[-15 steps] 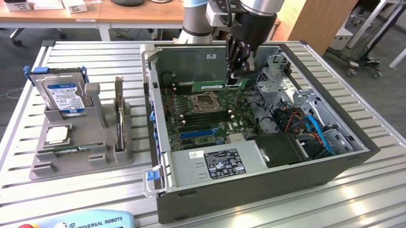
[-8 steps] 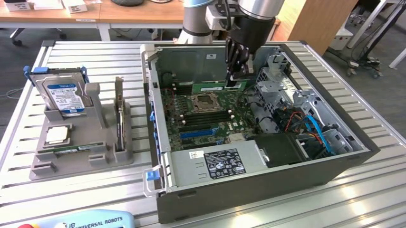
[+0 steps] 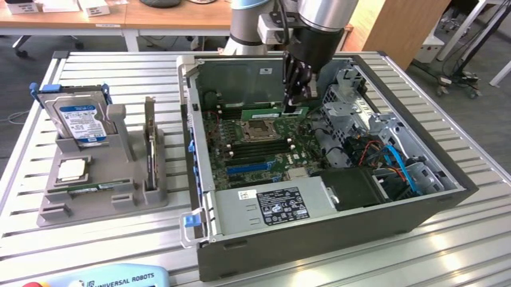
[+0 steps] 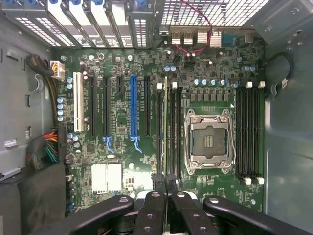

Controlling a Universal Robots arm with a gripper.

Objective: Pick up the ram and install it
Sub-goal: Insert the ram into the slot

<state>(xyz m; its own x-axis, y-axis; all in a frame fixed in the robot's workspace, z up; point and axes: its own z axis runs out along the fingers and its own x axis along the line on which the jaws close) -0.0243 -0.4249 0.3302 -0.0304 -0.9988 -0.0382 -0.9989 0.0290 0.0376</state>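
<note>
The ram (image 3: 270, 112) looks light, stiff and thin, and I judge it fragile: best taken by its bare long edge near the middle, pinched across the flat faces (away from the contacts, which should stay untouched). It is a long, narrow green board, lying level in the upper middle of the exterior view. In the wrist view it shows edge-on as a pale sliver (image 4: 166, 122). The gripper (image 3: 296, 104) is clenched on it, fingers (image 4: 155, 183) tight either side. It hangs inside the computer case (image 3: 319, 233), over the motherboard (image 3: 239, 149), in line with the memory slots (image 4: 173, 132) just beside the empty processor socket (image 4: 208, 139). Whether it touches a slot I cannot tell.
</note>
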